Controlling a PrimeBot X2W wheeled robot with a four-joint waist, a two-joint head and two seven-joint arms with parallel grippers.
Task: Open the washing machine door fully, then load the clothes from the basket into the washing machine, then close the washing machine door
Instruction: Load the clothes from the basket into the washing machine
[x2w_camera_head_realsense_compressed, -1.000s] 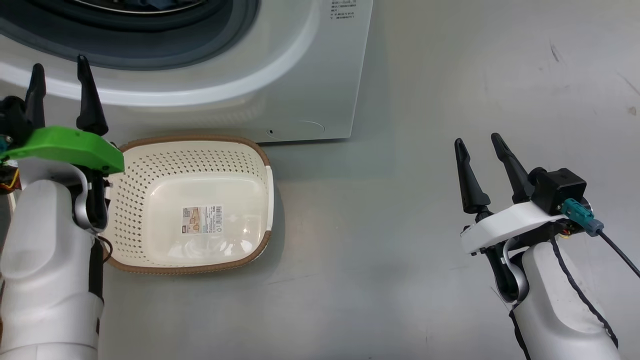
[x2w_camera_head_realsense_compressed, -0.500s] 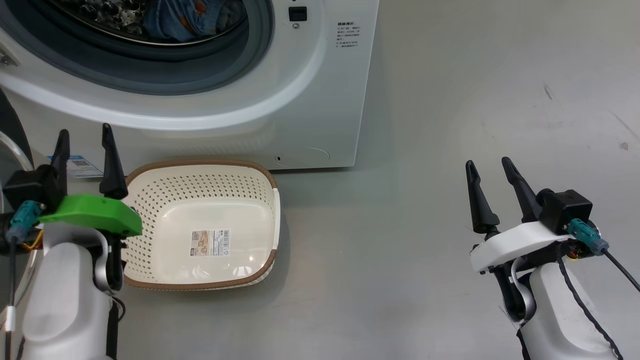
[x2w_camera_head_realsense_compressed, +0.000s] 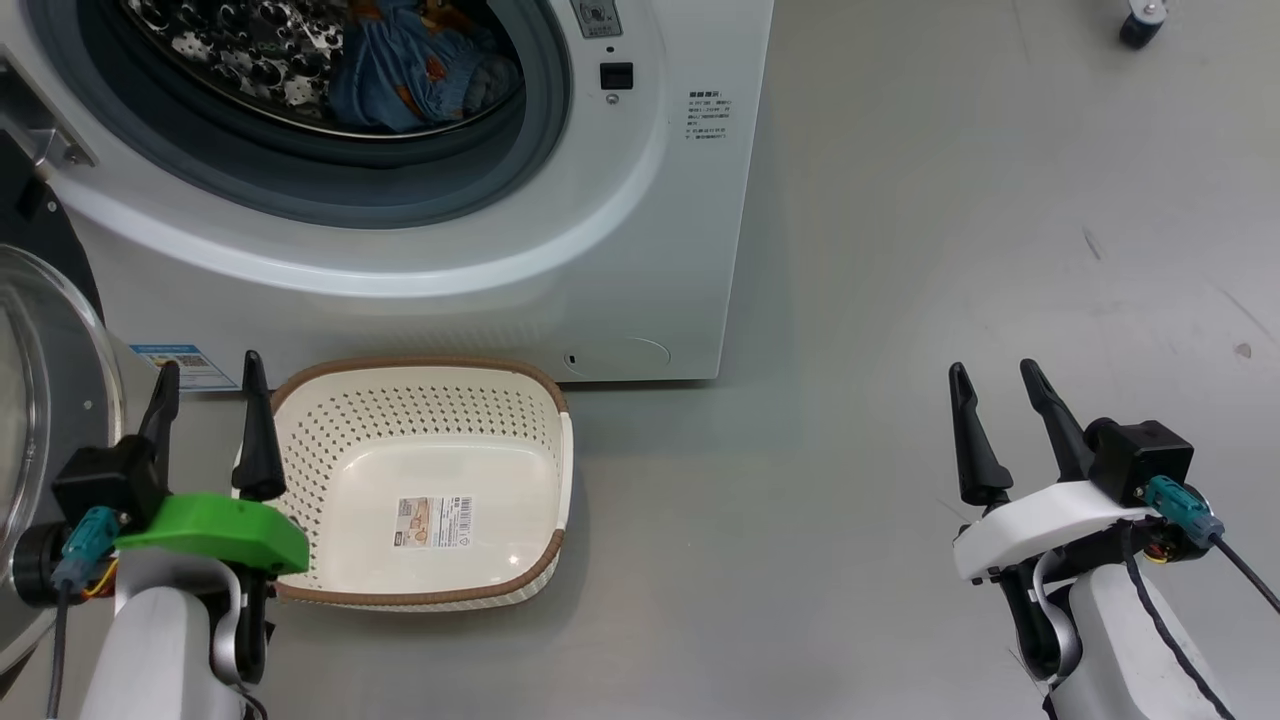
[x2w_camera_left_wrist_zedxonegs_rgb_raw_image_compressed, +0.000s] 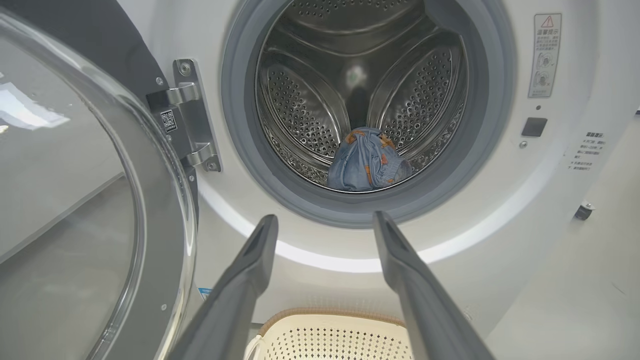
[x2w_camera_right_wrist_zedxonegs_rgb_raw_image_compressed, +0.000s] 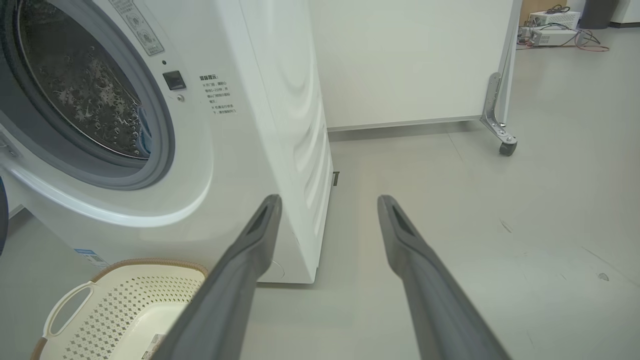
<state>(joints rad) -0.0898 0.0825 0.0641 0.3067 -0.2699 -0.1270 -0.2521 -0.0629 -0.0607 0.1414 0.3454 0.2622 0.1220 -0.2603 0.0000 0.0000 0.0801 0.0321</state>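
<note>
The left gripper (x2w_camera_head_realsense_compressed: 210, 375) hangs with its jaws spread and nothing between them, at the near left corner of the basket (x2w_camera_head_realsense_compressed: 420, 362). The right gripper (x2w_camera_head_realsense_compressed: 993, 372) is likewise spread and empty, well off to the right above the floor. The basket sits empty just in front of the washing machine (x2w_camera_head_realsense_compressed: 620, 250), and the clothes (x2w_camera_head_realsense_compressed: 420, 70) lie bundled inside the drum. Loading looks done, so closing is the step in hand. The washing machine door (x2w_camera_head_realsense_compressed: 45, 400) stands swung out just left of the left gripper, which should catch its free edge and swing it rightward until it latches.
</note>
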